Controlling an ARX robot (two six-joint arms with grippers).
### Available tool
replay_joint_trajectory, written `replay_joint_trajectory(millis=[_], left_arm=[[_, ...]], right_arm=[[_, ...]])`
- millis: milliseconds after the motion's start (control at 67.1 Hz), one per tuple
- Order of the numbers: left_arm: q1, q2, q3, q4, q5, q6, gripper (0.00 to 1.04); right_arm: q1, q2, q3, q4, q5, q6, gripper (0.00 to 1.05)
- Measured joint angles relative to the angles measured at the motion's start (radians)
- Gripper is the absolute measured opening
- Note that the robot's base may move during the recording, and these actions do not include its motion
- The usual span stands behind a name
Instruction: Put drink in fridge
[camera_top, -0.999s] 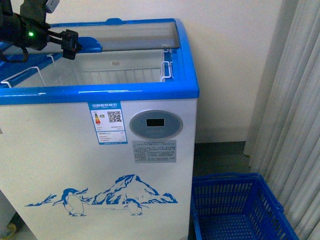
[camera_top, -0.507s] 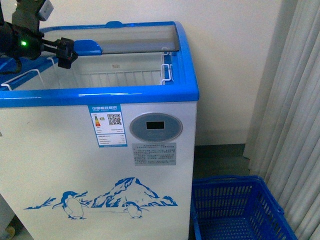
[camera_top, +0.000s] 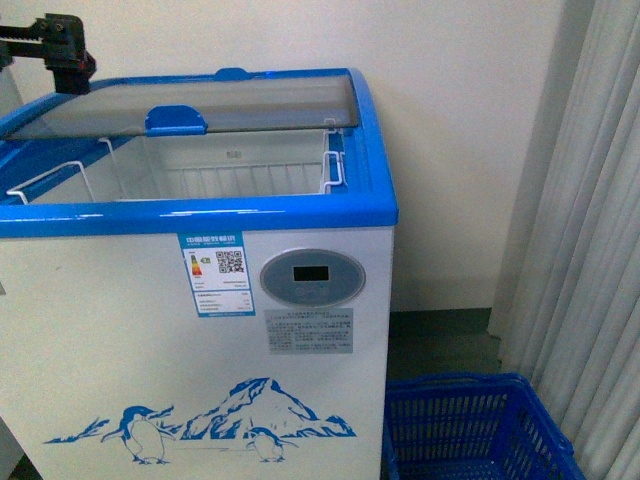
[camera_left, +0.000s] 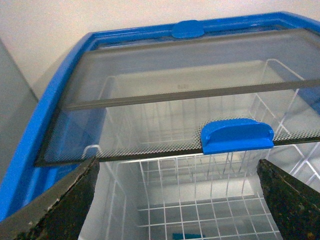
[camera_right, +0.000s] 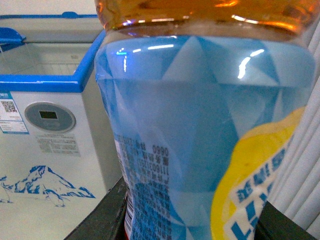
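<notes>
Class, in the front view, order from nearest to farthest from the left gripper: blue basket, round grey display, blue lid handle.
1. blue lid handle, on the glass top.
2. round grey display, fridge front.
3. blue basket, floor, right.

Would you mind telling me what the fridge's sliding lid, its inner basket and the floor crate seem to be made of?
Sliding lid: apparently clear glass, see-through with dotted edge. Inner basket: white-coated wire, thin grid bars. Floor crate: probably blue plastic, moulded mesh walls.
</notes>
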Motion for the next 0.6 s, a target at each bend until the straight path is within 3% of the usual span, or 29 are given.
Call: replay_joint_trajectory(millis=[209,596], left_arm=[[-0.019,-0.274,-0.269,0.068,-0.012,-0.056,0.97],[-0.066,-0.592,-0.617,0.162,-0.180,-0.092,0.97]], right_arm=[[0.000,0.000,0.000,0.000,0.000,0.000,0.40],[0.000,0.000,0.000,0.000,-0.001,0.000,0.40]])
